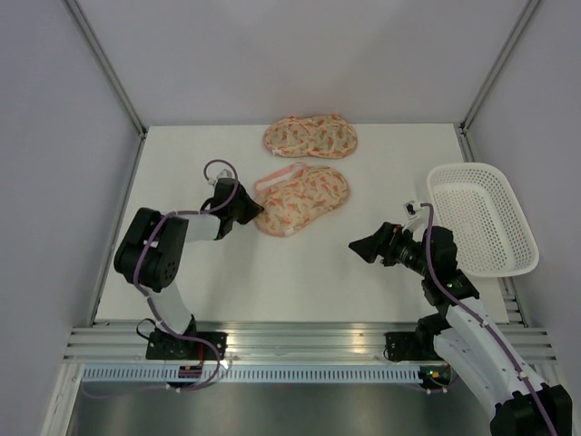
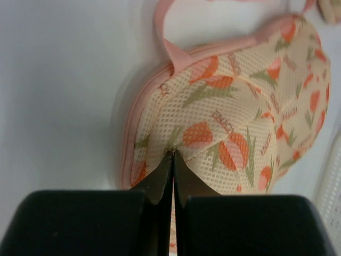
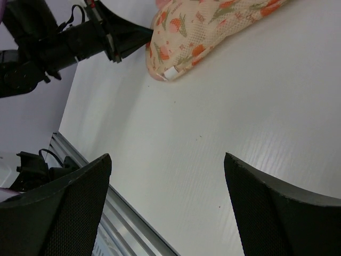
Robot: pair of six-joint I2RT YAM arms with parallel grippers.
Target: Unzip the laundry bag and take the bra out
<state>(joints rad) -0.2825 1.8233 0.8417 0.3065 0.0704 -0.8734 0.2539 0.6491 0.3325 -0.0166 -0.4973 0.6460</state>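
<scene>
The laundry bag [image 1: 302,198] lies zipped in the middle of the table, pink-orange with carrot print and pink trim. It also shows in the left wrist view [image 2: 240,106] and the right wrist view [image 3: 202,26]. My left gripper [image 1: 259,211] is shut at the bag's near-left end, its tips [image 2: 173,153] pinching a pucker of the mesh. My right gripper [image 1: 361,247] is open and empty over bare table [image 3: 168,157], to the right of the bag and apart from it. The bra is hidden.
The paler twin pouch [image 1: 310,136] lies just behind the laundry bag. A white lattice basket [image 1: 481,218] stands at the table's right edge. The table's front rail [image 3: 106,197] runs below my right gripper.
</scene>
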